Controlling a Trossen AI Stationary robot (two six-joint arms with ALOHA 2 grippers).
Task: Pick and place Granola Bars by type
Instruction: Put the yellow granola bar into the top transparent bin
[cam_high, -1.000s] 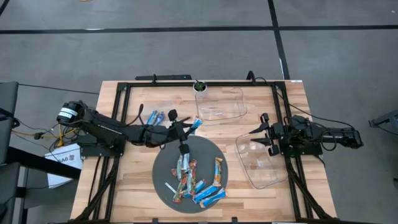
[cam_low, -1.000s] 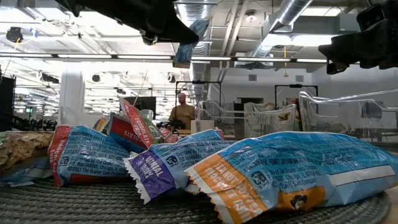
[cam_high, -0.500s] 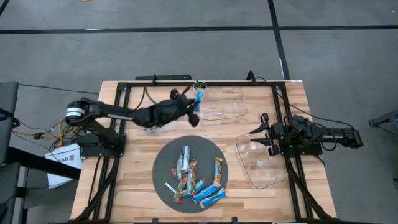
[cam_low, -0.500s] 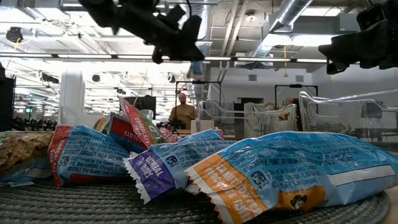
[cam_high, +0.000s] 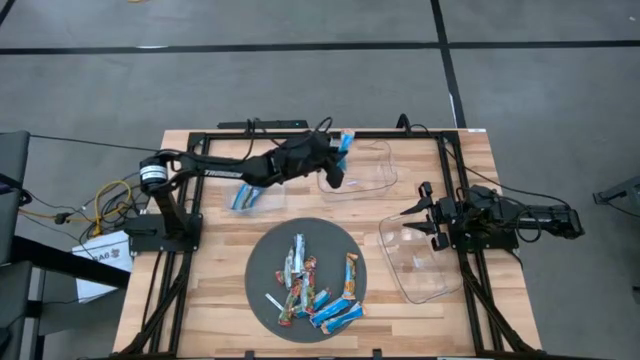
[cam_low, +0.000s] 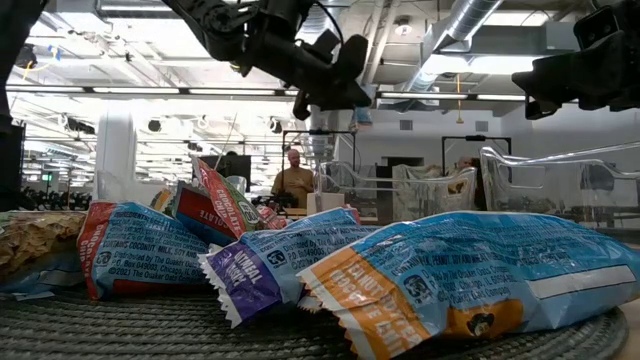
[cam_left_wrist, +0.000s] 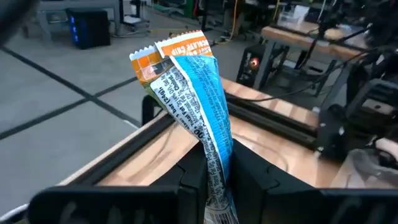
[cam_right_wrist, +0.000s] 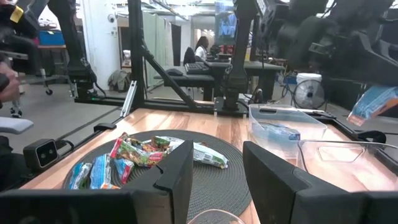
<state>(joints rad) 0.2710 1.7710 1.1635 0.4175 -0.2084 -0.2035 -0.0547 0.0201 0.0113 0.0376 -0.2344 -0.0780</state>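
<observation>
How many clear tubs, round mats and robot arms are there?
Clear tubs: 3
Round grey mat: 1
Robot arms: 2
Total: 6

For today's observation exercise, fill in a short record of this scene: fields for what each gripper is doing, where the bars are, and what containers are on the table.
left gripper: shut on a blue-and-white bar, held above the far clear container
right gripper: open, empty, waiting at the near clear container on the right
bars on mat: a heap of mixed wrappers on the round grey mat
bars already sorted: blue ones in a small clear container left of the far one
table: wooden top with a black frame
</observation>
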